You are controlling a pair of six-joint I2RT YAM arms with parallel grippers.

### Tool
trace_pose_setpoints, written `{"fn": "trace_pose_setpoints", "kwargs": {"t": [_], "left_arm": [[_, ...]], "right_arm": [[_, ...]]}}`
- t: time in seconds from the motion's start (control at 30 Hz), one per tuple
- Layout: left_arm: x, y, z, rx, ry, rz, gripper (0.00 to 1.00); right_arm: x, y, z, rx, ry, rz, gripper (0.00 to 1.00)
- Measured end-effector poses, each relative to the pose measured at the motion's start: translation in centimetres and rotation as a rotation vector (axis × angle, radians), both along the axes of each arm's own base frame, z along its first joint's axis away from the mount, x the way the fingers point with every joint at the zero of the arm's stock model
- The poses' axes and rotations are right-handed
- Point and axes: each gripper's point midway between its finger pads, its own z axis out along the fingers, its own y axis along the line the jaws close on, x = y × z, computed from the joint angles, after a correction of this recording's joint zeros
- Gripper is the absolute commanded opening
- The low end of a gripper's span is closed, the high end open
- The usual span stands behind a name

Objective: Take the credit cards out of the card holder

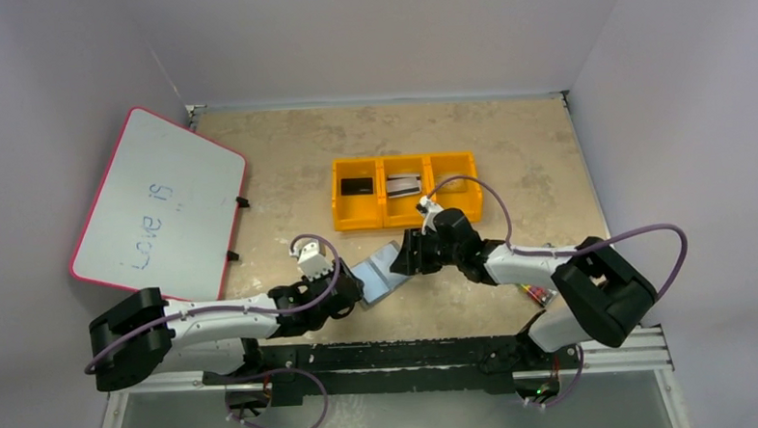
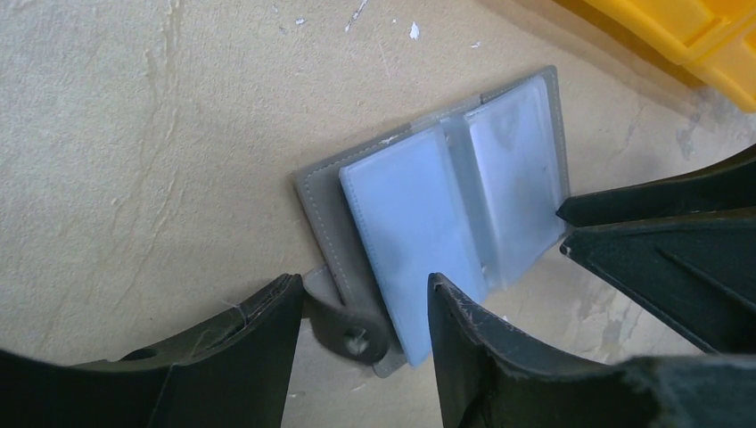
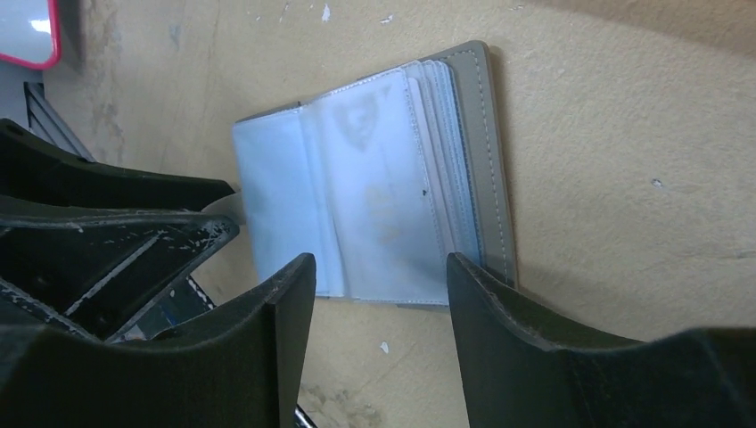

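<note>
Fingers of the left arm [image 2: 250,348] stand part-open astride the snap tab [image 2: 352,334] and near corner of the card holder [image 2: 419,223], clamping nothing. The card holder lies spread open on the table [image 1: 286,160] between both arms, pale blue sleeves up. Opposite, the right fingers [image 3: 526,348] are likewise parted at its far edge, empty. Beyond, a yellow bin tray [image 1: 404,220] holds a black card [image 1: 357,186] and a striped silver card [image 1: 404,185].
</note>
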Motion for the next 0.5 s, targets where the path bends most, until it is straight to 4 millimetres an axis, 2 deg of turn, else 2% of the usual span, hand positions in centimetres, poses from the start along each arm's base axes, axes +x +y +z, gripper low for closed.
{"fn": "trace_pose_setpoints", "kwargs": {"t": [0.2, 0.5], "left_arm": [[-0.1, 0.3, -1.1, 0.043, 0.016, -0.005, 0.28], [0.0, 0.0, -1.6, 0.051, 0.014, -0.007, 0.18]], "right_arm": [[-0.5, 1.1, -0.2, -0.017, -0.004, 0.034, 0.46], [-1.6, 1.8, -0.3, -0.049, 0.006, 0.066, 0.49]]}}
